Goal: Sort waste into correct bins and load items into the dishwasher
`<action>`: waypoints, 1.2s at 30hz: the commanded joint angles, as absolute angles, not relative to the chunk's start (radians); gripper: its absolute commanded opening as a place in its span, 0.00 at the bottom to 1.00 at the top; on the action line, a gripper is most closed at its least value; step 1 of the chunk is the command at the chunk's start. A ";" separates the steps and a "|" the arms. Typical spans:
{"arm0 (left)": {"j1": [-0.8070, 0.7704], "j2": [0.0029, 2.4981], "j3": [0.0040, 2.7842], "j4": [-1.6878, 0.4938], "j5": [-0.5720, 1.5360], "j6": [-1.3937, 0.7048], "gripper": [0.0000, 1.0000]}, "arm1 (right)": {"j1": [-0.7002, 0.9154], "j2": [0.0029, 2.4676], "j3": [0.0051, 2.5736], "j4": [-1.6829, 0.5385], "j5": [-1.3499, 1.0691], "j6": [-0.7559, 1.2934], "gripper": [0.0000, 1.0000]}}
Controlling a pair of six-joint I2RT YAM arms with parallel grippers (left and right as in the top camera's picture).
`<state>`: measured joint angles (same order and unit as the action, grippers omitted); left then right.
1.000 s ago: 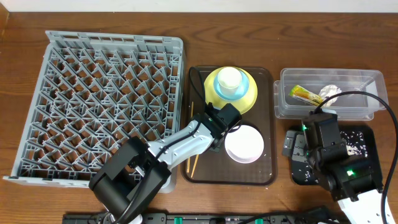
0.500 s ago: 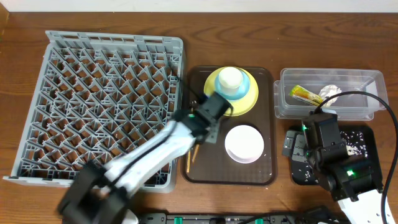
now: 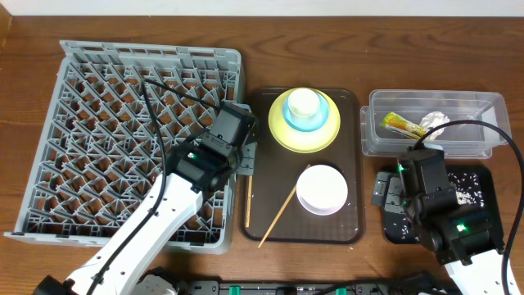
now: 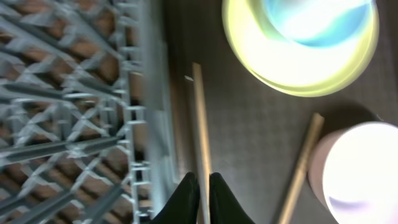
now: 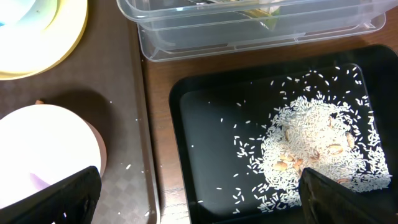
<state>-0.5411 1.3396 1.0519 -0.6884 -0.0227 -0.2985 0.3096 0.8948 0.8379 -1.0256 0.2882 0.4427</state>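
My left gripper (image 3: pixel 245 161) sits at the grey dish rack's (image 3: pixel 123 123) right edge, shut and empty above a wooden chopstick (image 4: pixel 200 112) that lies along the brown tray's left side (image 3: pixel 248 201). The second chopstick (image 3: pixel 281 215) lies diagonally against the white bowl (image 3: pixel 321 189). A yellow plate (image 3: pixel 282 131) holds a light blue bowl (image 3: pixel 319 120) with a white cup (image 3: pixel 302 102) in it. My right gripper (image 5: pixel 199 193) is open and empty over the left edge of the black tray (image 5: pixel 205 124), which holds rice (image 5: pixel 311 143). The clear tub (image 3: pixel 475 139) holds the wrapper (image 3: pixel 401 124) and the tissue (image 3: pixel 435 123).
The dark brown serving tray (image 3: pixel 344 229) lies between the rack and the bins. The rack holds nothing. A black cable (image 3: pixel 467 124) arcs over the clear tub. A few rice grains (image 5: pixel 129 167) lie on the brown tray by the white bowl.
My left gripper has swung left from beside the white bowl to the rack's edge. One chopstick now lies diagonally against the white bowl. The right arm has not moved.
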 commanded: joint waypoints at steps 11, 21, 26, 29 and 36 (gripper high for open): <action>-0.674 1.553 1.039 -0.742 0.149 -0.258 0.37 | 0.301 0.897 0.849 -1.026 0.299 0.440 0.99; -0.785 1.732 1.038 -0.761 0.146 -0.258 0.37 | 0.301 0.897 0.849 -1.026 0.299 0.440 0.99; -0.792 1.745 1.038 -0.762 0.150 -0.259 0.37 | 0.301 0.897 0.849 -1.026 0.299 0.440 0.99; -0.792 1.745 1.038 -0.765 0.182 -0.258 0.37 | 0.301 0.897 0.849 -1.026 0.299 0.440 0.99; -0.792 1.745 1.038 -0.757 0.292 -0.194 0.40 | 0.301 0.897 0.849 -1.026 0.299 0.440 0.99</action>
